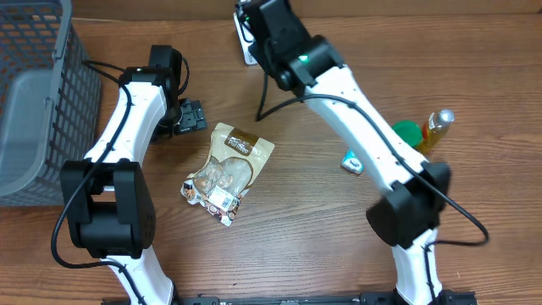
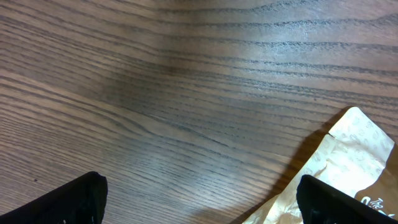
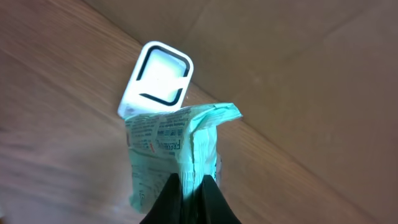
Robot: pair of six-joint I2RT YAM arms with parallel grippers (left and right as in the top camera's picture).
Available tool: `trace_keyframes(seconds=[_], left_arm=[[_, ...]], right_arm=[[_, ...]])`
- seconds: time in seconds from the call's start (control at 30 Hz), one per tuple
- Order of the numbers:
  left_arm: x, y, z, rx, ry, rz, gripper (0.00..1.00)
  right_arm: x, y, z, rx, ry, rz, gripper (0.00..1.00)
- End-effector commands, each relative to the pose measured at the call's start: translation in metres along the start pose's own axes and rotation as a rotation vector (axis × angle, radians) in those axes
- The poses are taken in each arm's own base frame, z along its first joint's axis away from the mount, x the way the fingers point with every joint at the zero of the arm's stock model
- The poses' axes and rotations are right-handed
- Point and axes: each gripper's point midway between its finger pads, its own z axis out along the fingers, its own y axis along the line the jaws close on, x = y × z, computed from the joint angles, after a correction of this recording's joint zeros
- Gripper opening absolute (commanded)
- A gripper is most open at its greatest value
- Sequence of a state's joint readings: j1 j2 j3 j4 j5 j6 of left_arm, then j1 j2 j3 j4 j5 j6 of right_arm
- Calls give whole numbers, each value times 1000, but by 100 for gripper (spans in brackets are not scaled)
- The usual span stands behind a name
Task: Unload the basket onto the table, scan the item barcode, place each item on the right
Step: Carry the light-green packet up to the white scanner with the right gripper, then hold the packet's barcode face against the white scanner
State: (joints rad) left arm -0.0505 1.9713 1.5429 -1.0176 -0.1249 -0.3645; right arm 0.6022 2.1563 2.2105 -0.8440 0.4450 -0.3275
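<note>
Jaws of the right gripper (image 3: 189, 186) are seen pressed together on the lower edge of a mint-green packet (image 3: 171, 146), which is held upright between them. The print on the packet is too blurred to be read. Just beyond the top edge of the packet, a white scanner (image 3: 157, 78) with a dark-rimmed window is seen on the wooden table (image 3: 43, 143); whether the packet touches it cannot be told.

Jaws of the left gripper (image 2: 202, 205) are spread fully wide and nothing is held between them. Just beside one fingertip, a corner of a beige snack pouch (image 2: 351, 155) is seen lying flat.

Well apart from both jaws, a grey basket (image 1: 34, 102), a small bottle (image 1: 436, 127) and a teal sachet (image 1: 354, 161) are placed.
</note>
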Motion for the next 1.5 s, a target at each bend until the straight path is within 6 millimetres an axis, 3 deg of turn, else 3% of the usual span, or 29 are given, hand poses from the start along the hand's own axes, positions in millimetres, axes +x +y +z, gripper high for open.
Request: trace_keyframes(seconds=[0.0,0.2,0.47,0.77,1.07,1.47], left_arm=[[-6,0,-10,0,-35,5,100],[-6,0,-10,0,-35,5,100],[-6,0,-10,0,-35,5,100],[-6,0,-10,0,-35,5,100],[-6,0,-10,0,-35,5,100],[-6,0,-10,0,-35,5,100]], right_arm=[[-6,-3,20,75,-18,-52,8],[-13,10,56,97,-68,-93,4],[-18,22,97,151,-124,-341,4],[-40,10,115,194,-261,-303,4],[-33,10,132,174,-270,-322,4],[-2,46,153,81,-188,-385,4]])
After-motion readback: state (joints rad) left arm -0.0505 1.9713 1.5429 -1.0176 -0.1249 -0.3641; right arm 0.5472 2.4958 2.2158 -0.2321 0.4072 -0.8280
